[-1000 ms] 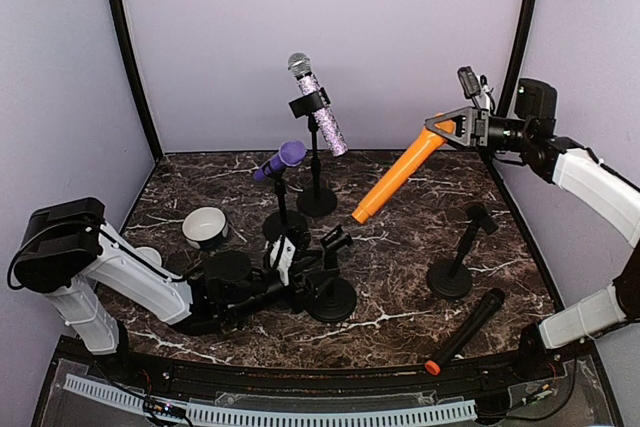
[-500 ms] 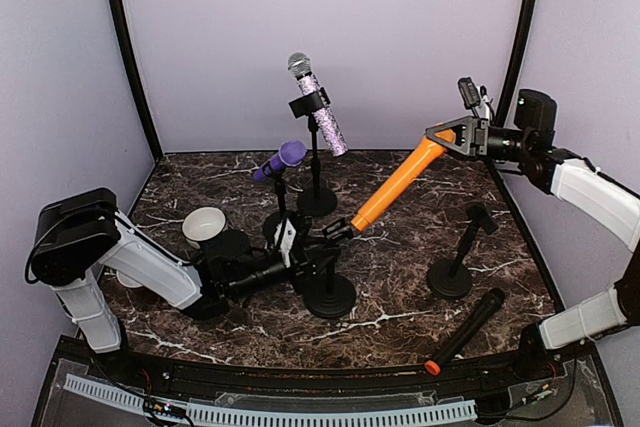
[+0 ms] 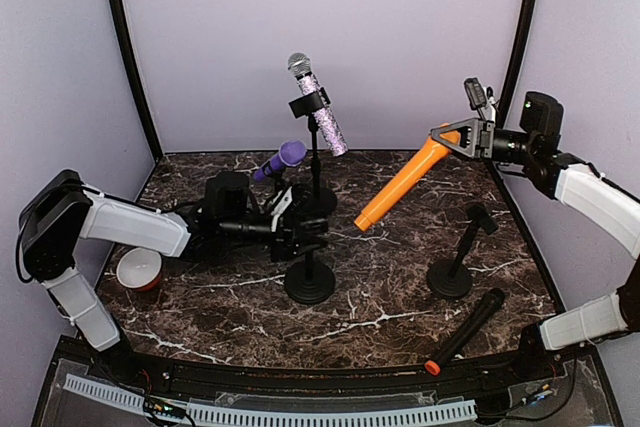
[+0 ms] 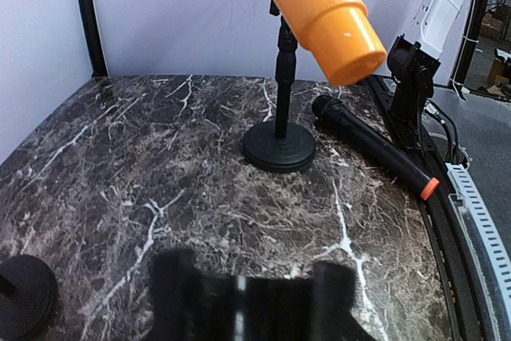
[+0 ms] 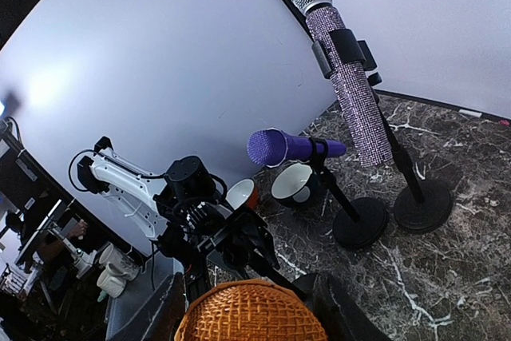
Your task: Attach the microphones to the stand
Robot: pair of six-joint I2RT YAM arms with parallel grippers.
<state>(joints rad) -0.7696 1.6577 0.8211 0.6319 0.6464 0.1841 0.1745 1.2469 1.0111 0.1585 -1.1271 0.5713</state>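
Note:
My right gripper (image 3: 455, 137) is shut on the head end of the orange microphone (image 3: 400, 182), which slants down to the left with its tail in the air above the table's middle. In the right wrist view its mesh head (image 5: 251, 313) fills the space between my fingers. My left gripper (image 3: 300, 232) reaches in from the left and is opening at the clip of a short black stand (image 3: 309, 282), just below the orange tail (image 4: 327, 13). The glittery lilac microphone (image 3: 320, 112) and the purple one (image 3: 280, 160) sit clipped in stands at the back. The black microphone (image 3: 465, 332) lies at the front right.
An empty stand (image 3: 455, 267) stands at the right, beside the black microphone (image 4: 375, 149). A red-and-white bowl (image 3: 138, 269) sits at the left edge, and a dark bowl (image 5: 297, 184) behind the left arm. Dark marble table (image 3: 400, 297), lilac walls around.
My left arm has risen and swung back, taking the short stand a little left and toward the back. The orange microphone has shifted slightly to the right in my right gripper.

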